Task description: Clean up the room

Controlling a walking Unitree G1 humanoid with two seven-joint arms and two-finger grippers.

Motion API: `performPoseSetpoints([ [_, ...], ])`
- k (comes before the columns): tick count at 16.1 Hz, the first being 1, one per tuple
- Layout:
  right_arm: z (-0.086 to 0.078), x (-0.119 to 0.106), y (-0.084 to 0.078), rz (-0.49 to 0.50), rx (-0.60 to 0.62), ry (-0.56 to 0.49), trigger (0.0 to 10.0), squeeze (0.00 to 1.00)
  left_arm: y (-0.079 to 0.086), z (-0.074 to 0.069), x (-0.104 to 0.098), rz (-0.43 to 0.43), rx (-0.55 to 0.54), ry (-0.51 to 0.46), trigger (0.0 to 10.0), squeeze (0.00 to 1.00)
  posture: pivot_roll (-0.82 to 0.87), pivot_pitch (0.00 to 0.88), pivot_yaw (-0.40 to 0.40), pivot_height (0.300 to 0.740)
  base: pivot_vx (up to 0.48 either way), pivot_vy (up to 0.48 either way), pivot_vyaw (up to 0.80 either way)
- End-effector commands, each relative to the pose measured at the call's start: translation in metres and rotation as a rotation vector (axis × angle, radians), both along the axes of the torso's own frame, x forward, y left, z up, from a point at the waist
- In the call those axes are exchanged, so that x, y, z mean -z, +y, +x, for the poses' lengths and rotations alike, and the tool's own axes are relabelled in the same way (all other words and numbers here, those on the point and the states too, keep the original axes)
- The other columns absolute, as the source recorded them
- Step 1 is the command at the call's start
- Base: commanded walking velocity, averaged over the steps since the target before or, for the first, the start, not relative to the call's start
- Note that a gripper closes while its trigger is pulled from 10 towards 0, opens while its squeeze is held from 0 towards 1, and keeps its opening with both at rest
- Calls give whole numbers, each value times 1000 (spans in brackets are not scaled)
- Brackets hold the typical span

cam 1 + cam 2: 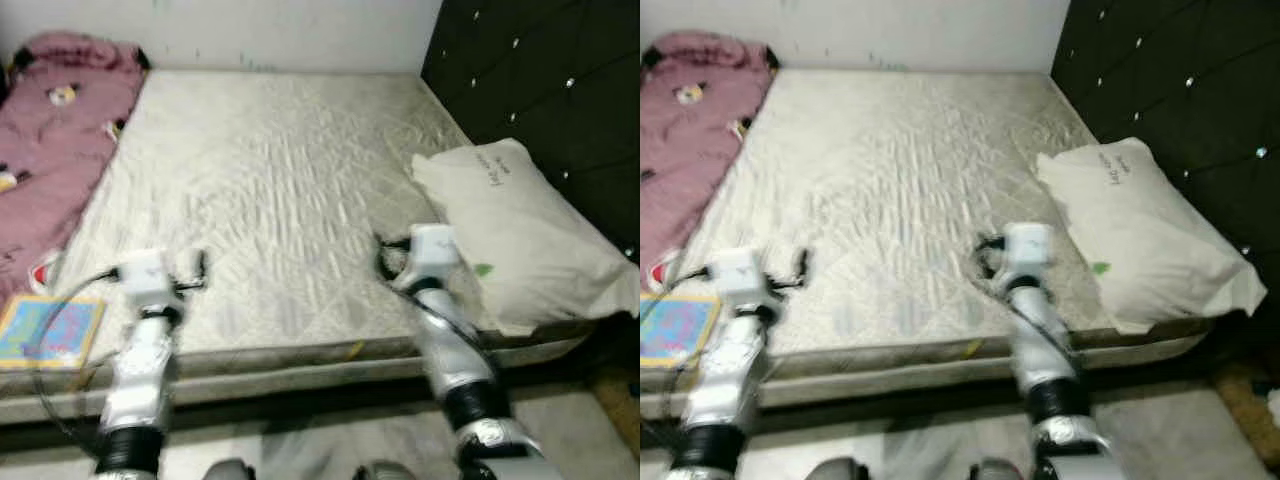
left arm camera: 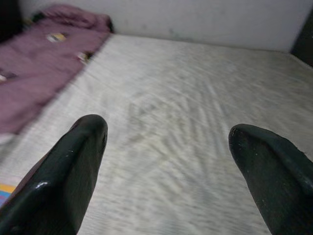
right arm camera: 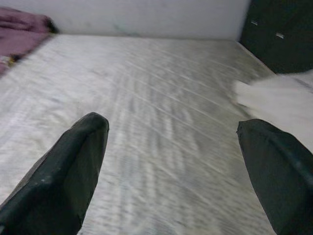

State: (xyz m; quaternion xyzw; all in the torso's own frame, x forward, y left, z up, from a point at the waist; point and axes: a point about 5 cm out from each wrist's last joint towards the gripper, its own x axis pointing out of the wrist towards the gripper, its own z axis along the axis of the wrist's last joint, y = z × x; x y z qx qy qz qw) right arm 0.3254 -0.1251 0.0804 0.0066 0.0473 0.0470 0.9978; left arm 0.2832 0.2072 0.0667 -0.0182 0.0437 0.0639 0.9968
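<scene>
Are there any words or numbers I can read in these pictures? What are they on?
Dark handwriting on the white pillow: there, but too blurred to read.
Colourful book at the mattress edge: bright cover, no words can be made out.
Small patches on the pink blanket: too small to tell if they carry text.
Nothing here reads clearly.

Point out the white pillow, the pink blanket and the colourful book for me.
white pillow [image 1: 520,235], left eye view, middle of its top face
pink blanket [image 1: 55,150], left eye view, its broad middle
colourful book [image 1: 50,330], left eye view, centre of its cover
</scene>
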Motion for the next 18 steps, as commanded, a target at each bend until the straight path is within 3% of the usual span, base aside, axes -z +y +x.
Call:
performPoseSetpoints([
  [1,0,0,-16,-13,43,1,10000,0,-11,2,1,-11,28,1,10000,0,-59,0,-32,740,0,472,0],
  [8,1,-1,-17,-10,43,2,10000,0,-13,3,0,-24,25,-1,10000,0,-69,0,-38,740,0,468,0],
  [12,2,0,-18,-13,42,2,10000,0,-14,3,-3,-40,32,-26,10000,0,-71,0,-39,740,0,0,0],
  [18,2,-1,-18,-15,41,5,10000,0,-15,2,-4,-56,43,-38,10000,0,-77,0,-40,740,318,0,0],
])
